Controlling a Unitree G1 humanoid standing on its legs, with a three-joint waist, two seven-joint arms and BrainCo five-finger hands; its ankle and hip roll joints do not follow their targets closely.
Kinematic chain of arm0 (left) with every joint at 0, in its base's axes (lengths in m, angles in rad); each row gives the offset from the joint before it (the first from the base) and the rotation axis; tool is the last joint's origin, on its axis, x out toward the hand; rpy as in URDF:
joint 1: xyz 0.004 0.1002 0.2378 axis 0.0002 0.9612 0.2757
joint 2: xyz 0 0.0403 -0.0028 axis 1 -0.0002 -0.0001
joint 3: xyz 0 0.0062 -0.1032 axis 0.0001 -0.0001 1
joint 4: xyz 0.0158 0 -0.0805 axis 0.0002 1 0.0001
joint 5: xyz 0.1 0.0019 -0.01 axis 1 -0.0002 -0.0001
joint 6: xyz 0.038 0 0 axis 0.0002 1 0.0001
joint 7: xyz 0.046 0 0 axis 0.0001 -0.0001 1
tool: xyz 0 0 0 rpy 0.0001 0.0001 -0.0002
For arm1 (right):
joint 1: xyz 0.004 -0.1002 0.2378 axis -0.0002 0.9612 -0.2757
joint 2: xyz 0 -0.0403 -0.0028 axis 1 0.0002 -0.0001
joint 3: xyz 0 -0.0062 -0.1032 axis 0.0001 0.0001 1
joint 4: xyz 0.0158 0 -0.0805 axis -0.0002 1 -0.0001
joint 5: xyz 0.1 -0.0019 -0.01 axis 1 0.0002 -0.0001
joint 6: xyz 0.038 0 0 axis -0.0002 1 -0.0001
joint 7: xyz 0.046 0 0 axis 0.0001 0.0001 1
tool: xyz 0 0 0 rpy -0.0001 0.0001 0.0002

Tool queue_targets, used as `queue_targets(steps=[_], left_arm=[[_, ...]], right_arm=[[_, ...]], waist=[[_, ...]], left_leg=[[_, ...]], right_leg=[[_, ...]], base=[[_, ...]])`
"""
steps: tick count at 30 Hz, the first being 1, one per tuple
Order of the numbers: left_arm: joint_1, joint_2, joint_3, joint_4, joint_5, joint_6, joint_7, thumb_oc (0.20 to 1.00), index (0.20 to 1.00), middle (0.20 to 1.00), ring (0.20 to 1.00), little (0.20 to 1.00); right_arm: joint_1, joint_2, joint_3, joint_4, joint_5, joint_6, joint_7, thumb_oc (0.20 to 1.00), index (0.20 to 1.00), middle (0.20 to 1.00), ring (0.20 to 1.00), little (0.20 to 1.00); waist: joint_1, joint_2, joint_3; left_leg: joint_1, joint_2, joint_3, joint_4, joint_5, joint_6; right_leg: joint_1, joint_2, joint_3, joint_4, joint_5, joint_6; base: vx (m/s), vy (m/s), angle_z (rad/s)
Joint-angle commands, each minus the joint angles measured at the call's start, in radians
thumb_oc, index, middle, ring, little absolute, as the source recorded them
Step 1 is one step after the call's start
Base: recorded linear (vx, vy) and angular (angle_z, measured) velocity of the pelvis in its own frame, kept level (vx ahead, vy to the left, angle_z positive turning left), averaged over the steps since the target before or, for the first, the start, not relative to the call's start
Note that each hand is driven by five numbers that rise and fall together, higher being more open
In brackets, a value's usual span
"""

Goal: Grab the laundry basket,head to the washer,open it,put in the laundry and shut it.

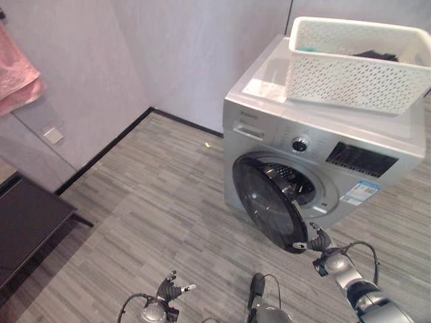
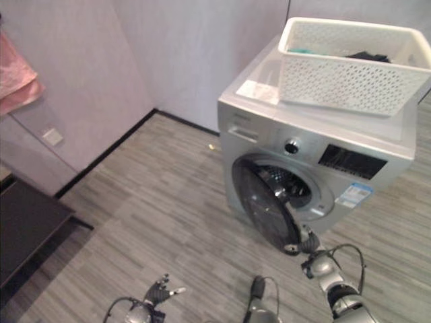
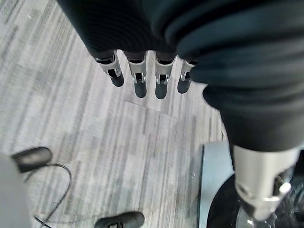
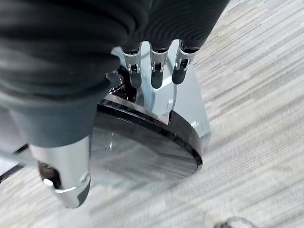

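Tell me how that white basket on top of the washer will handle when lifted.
The white basket looks like perforated plastic, so probably light and fairly stiff. It sits flat on the washer, but it may slide or tip if nudged. The clothes inside lie to one side, likely shifting the weight.

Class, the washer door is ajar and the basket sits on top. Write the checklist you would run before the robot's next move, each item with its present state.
1. Washer door open: ok, swung out.
2. Right hand at the door's edge: ok, fingers straight.
3. Left hand free: ok, low over the floor, fingers relaxed.
4. Laundry basket steady on the washer: ok, sitting flat.
5. Laundry in the basket: ok, dark clothes show.
6. Drum empty: cannot tell.
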Motion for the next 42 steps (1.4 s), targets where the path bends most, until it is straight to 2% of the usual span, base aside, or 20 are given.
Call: queue_targets(steps=[1, 3, 5, 7, 9, 11, 12, 14, 17, 22, 23, 25, 30, 31, 32, 33, 36, 39, 41, 42], left_arm=[[-0.037, 0.03, -0.015, -0.02, 0.075, -0.032, -0.008, 1.0, 1.0, 1.0, 1.0, 1.0], [-0.034, 0.038, -0.021, -0.034, 0.075, -0.034, -0.005, 1.0, 1.0, 1.0, 1.0, 1.0], [0.002, 0.049, -0.026, -0.117, 0.066, -0.042, -0.002, 1.0, 1.0, 1.0, 1.0, 1.0], [0.007, 0.058, -0.021, -0.144, 0.066, -0.046, 0.005, 1.0, 1.0, 1.0, 1.0, 1.0], [0.019, 0.081, -0.001, -0.246, 0.05, -0.067, 0.047, 1.0, 1.0, 1.0, 1.0, 1.0], [0.027, 0.093, 0.006, -0.292, 0.042, -0.072, 0.052, 1.0, 1.0, 1.0, 1.0, 1.0], [0.043, 0.144, 0.013, -0.431, 0.057, -0.086, 0.071, 1.0, 1.0, 1.0, 1.0, 1.0], [0.047, 0.163, 0.016, -0.473, 0.066, -0.087, 0.075, 1.0, 1.0, 1.0, 1.0, 1.0], [0.047, 0.262, 0.027, -0.688, 0.148, -0.101, 0.086, 1.0, 1.0, 1.0, 1.0, 1.0], [0.037, 0.411, 0.078, -1.002, 0.214, -0.14, 0.047, 1.0, 1.0, 1.0, 1.0, 1.0], [0.041, 0.413, 0.08, -1.008, 0.212, -0.137, 0.045, 1.0, 1.0, 1.0, 1.0, 1.0], [0.004, 0.497, 0.101, -1.15, 0.213, -0.167, 0.014, 1.0, 1.0, 1.0, 1.0, 1.0], [-0.011, 0.517, 0.112, -1.196, 0.181, -0.176, -0.003, 1.0, 1.0, 1.0, 1.0, 1.0], [-0.13, 0.542, 0.014, -1.247, -0.101, -0.167, -0.165, 1.0, 1.0, 1.0, 1.0, 1.0], [-0.135, 0.542, 0.011, -1.245, -0.105, -0.167, -0.167, 1.0, 1.0, 1.0, 1.0, 1.0], [-0.216, 0.484, -0.124, -1.16, -0.293, -0.119, -0.264, 1.0, 1.0, 1.0, 1.0, 1.0], [-0.246, 0.291, -0.228, -0.893, -0.478, -0.05, -0.315, 1.0, 1.0, 1.0, 1.0, 1.0], [-0.266, 0.237, -0.243, -0.79, -0.498, -0.035, -0.322, 1.0, 1.0, 1.0, 1.0, 1.0], [-0.327, 0.2, -0.277, -0.628, -0.421, -0.026, -0.337, 1.0, 1.0, 1.0, 1.0, 1.0], [-0.329, 0.198, -0.277, -0.626, -0.421, -0.027, -0.337, 1.0, 1.0, 1.0, 1.0, 1.0]], right_arm=[[-0.083, 0.016, -0.016, 0.015, 0.041, -0.007, -0.008, 1.0, 1.0, 1.0, 1.0, 1.0], [-0.083, 0.029, -0.011, 0.013, 0.046, -0.011, -0.012, 1.0, 1.0, 1.0, 1.0, 1.0], [-0.074, 0.114, 0.015, -0.011, 0.065, -0.02, -0.006, 1.0, 1.0, 1.0, 1.0, 1.0], [-0.068, 0.14, 0.025, -0.014, 0.075, -0.025, -0.005, 1.0, 1.0, 1.0, 1.0, 1.0], [-0.041, 0.246, 0.074, -0.031, 0.142, -0.048, 0.013, 1.0, 1.0, 1.0, 1.0, 1.0], [-0.032, 0.263, 0.084, -0.04, 0.156, -0.054, 0.014, 1.0, 1.0, 1.0, 1.0, 1.0], [-0.034, 0.303, 0.103, -0.035, 0.173, -0.06, 0.012, 1.0, 1.0, 1.0, 1.0, 1.0], [-0.034, 0.314, 0.104, -0.023, 0.172, -0.058, 0.009, 1.0, 1.0, 1.0, 1.0, 1.0], [0.002, 0.334, 0.095, 0.006, 0.202, -0.05, 0.021, 1.0, 1.0, 1.0, 1.0, 1.0], [0.093, 0.313, 0.071, 0.039, 0.181, -0.036, 0.043, 1.0, 1.0, 1.0, 1.0, 1.0], [0.094, 0.315, 0.071, 0.039, 0.18, -0.036, 0.043, 1.0, 1.0, 1.0, 1.0, 1.0], [0.163, 0.301, 0.042, 0.082, 0.159, -0.024, 0.058, 1.0, 1.0, 1.0, 1.0, 1.0], [0.184, 0.294, 0.031, 0.103, 0.144, -0.018, 0.06, 1.0, 1.0, 1.0, 1.0, 1.0], [0.241, 0.257, -0.019, 0.196, 0.114, 0.014, 0.062, 1.0, 1.0, 1.0, 1.0, 1.0], [0.239, 0.257, -0.023, 0.196, 0.114, 0.014, 0.062, 1.0, 1.0, 1.0, 1.0, 1.0], [0.268, 0.24, -0.056, 0.25, 0.113, 0.03, 0.077, 1.0, 1.0, 1.0, 1.0, 1.0], [0.296, 0.22, -0.067, 0.276, 0.078, 0.04, 0.087, 1.0, 1.0, 1.0, 1.0, 1.0], [0.3, 0.21, -0.072, 0.279, 0.064, 0.041, 0.09, 1.0, 1.0, 1.0, 1.0, 1.0], [0.3, 0.187, -0.083, 0.269, 0.058, 0.035, 0.09, 1.0, 1.0, 1.0, 1.0, 1.0], [0.3, 0.187, -0.084, 0.269, 0.058, 0.035, 0.09, 1.0, 1.0, 1.0, 1.0, 1.0]], waist=[[0.001, 0.029, 0.031], [0.014, 0.029, 0.03], [0.042, 0.015, 0.008], [0.048, 0.012, 0.003], [0.082, -0.004, -0.017], [0.088, -0.008, -0.02], [0.105, -0.011, -0.019], [0.107, -0.011, -0.021], [0.115, -0.01, -0.04], [0.09, -0.006, -0.059], [0.089, -0.006, -0.059], [0.064, -0.006, -0.073], [0.054, -0.004, -0.074], [0.011, 0.007, -0.086], [0.014, 0.005, -0.086], [-0.017, 0.009, -0.096], [-0.058, 0.009, -0.097], [-0.077, 0.009, -0.093], [-0.108, 0.009, -0.087], [-0.107, 0.01, -0.087]], left_leg=[[-0.033, -0.046, -0.105, 0.01, -0.015, 0.08], [-0.053, -0.049, -0.118, 0.013, -0.006, 0.08], [-0.067, -0.05, -0.131, -0.013, 0.008, 0.078], [-0.067, -0.044, -0.133, -0.018, 0.013, 0.076], [-0.061, -0.028, -0.144, -0.03, 0.022, 0.068], [-0.054, -0.023, -0.151, -0.036, 0.023, 0.066], [-0.046, -0.01, -0.171, -0.042, 0.027, 0.059], [-0.041, -0.004, -0.175, -0.048, 0.029, 0.055], [-0.011, 0.019, -0.182, -0.071, 0.029, 0.044], [0.016, 0.034, -0.174, -0.081, 0.02, 0.032], [0.017, 0.035, -0.174, -0.081, 0.019, 0.032], [0.025, 0.041, -0.17, -0.081, 0.014, 0.026], [0.027, 0.043, -0.167, -0.081, 0.013, 0.024], [0.04, 0.052, -0.158, -0.081, 0.006, 0.017], [0.037, 0.049, -0.158, -0.081, 0.009, 0.017], [0.047, 0.053, -0.145, -0.081, 0.005, 0.014], [0.052, 0.058, -0.123, -0.081, 0.003, 0.011], [0.049, 0.059, -0.11, -0.081, 0.003, 0.01], [0.036, 0.061, -0.087, -0.081, 0.002, 0.008], [0.036, 0.061, -0.086, -0.081, 0.002, 0.008]], right_leg=[[-0.038, 0.043, 0.286, 0.159, -0.11, 0.093], [0.0, 0.033, 0.261, 0.16, -0.128, 0.08], [0.057, 0.01, 0.199, 0.094, -0.114, 0.081], [0.062, 0.013, 0.194, 0.078, -0.108, 0.082], [0.104, 0.023, 0.176, 0.027, -0.115, 0.075], [0.116, 0.026, 0.169, 0.022, -0.12, 0.072], [0.129, 0.035, 0.16, 0.017, -0.13, 0.068], [0.138, 0.037, 0.153, 0.013, -0.134, 0.066], [0.17, 0.049, 0.141, -0.007, -0.143, 0.063], [0.191, 0.06, 0.146, -0.008, -0.156, 0.061], [0.192, 0.06, 0.146, -0.009, -0.157, 0.06], [0.198, 0.065, 0.15, -0.008, -0.161, 0.059], [0.199, 0.067, 0.15, -0.006, -0.162, 0.058], [0.207, 0.071, 0.153, -0.002, -0.168, 0.058], [0.204, 0.069, 0.154, -0.003, -0.165, 0.058], [0.207, 0.071, 0.161, -0.004, -0.164, 0.061], [0.202, 0.077, 0.186, -0.006, -0.162, 0.059], [0.192, 0.082, 0.198, -0.006, -0.161, 0.06], [0.167, 0.088, 0.216, -0.005, -0.155, 0.063], [0.166, 0.088, 0.216, -0.005, -0.155, 0.063]], base=[[-0.14, 0.041, 0.62], [-0.14, 0.005, 0.48], [-0.08, -0.072, 0.32], [-0.02, -0.072, 0.21], [0.03, -0.131, 0.14], [0.04, -0.093, 0.0], [0.02, -0.083, 0.07], [0.04, -0.07, 0.19], [0.09, -0.056, 0.23], [0.05, -0.018, 0.05], [0.05, -0.012, -0.01], [0.06, -0.024, -0.05], [0.03, -0.011, -0.07], [0.06, -0.017, -0.02], [0.13, -0.019, 0.09], [0.08, -0.01, 0.09], [0.06, -0.011, -0.22], [-0.01, 0.0, -0.43], [-0.02, 0.012, -0.23], [-0.03, 0.026, -0.23]])
